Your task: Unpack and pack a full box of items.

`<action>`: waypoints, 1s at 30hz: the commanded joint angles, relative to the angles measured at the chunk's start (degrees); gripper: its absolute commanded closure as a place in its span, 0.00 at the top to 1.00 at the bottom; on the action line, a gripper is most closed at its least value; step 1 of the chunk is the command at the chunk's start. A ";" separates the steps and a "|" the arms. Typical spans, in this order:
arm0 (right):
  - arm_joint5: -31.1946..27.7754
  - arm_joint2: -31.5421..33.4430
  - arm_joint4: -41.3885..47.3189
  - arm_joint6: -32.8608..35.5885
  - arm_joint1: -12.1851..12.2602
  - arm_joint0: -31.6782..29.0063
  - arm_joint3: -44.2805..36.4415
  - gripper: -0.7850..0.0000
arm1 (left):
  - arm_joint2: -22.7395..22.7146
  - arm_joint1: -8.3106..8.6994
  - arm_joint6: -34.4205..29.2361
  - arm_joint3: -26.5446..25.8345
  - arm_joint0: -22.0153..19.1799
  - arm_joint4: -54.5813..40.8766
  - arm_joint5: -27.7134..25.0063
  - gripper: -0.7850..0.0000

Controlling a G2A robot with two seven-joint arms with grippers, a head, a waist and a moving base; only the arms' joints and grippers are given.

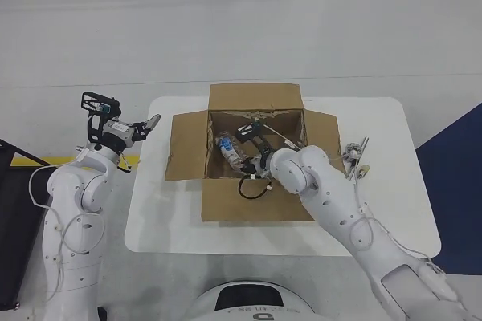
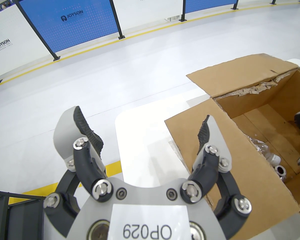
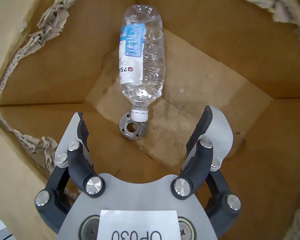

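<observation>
An open cardboard box (image 1: 253, 96) stands in the middle of the white table (image 1: 386, 217). On its floor lies a clear plastic water bottle (image 3: 141, 58) with a blue and white label, its white cap resting on a small round metal flange (image 3: 133, 128). My right gripper (image 3: 143, 113) is open inside the box, just above the cap and flange, with nothing between its fingers. My left gripper (image 2: 141, 113) is open and empty over the table's left edge, outside the box (image 2: 240, 116). The top view has the bottle (image 1: 229, 151) at the box's left side.
Several small metal parts (image 1: 355, 159) lie on the table right of the box. Torn paper lining (image 3: 22, 51) hangs along the box's inner edges. The four flaps are folded outward. Bare tabletop lies in front of the box and to its left.
</observation>
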 commanded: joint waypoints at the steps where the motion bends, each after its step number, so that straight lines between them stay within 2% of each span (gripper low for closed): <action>1: 0.08 -2.78 0.57 -0.45 -1.17 2.78 4.43 1.00 | 0.00 0.00 0.00 0.00 0.00 0.00 0.00 1.00; 9: 1.07 -9.88 3.66 -4.04 -5.82 10.62 18.81 1.00 | 0.00 0.00 0.00 0.00 0.00 0.00 0.00 1.00; 16: 2.62 -14.28 4.42 -5.87 -9.66 14.83 28.23 1.00 | 0.00 0.00 0.00 0.00 0.00 0.00 0.00 1.00; 17: 2.61 -14.78 4.57 -5.97 -10.16 15.24 29.28 0.96 | 0.00 0.00 0.00 0.00 0.00 0.00 0.00 1.00; 18: 2.37 -15.27 4.70 -5.88 -10.64 15.65 30.29 0.82 | 0.00 0.00 0.00 0.00 0.00 0.00 0.00 1.00; 19: 2.30 -15.67 4.79 -5.87 -11.09 16.05 31.43 0.47 | 0.00 0.00 0.00 0.00 0.00 0.00 0.00 1.00; 21: 2.40 -16.46 4.83 -5.54 -11.97 16.79 33.49 0.32 | 0.00 0.00 0.00 0.00 0.00 0.00 0.00 1.00; 22: 2.49 -16.71 5.04 -5.37 -12.39 17.11 34.47 0.17 | 0.00 0.00 0.00 0.00 0.00 0.00 0.00 1.00; 24: 2.59 -17.00 5.56 -5.29 -13.12 17.62 36.23 0.00 | 0.00 0.00 0.00 0.00 0.00 0.00 0.00 1.00; 30: 0.82 -15.49 6.92 -6.57 -13.39 17.60 38.69 0.00 | 0.00 0.00 0.00 0.00 0.00 0.00 0.00 1.00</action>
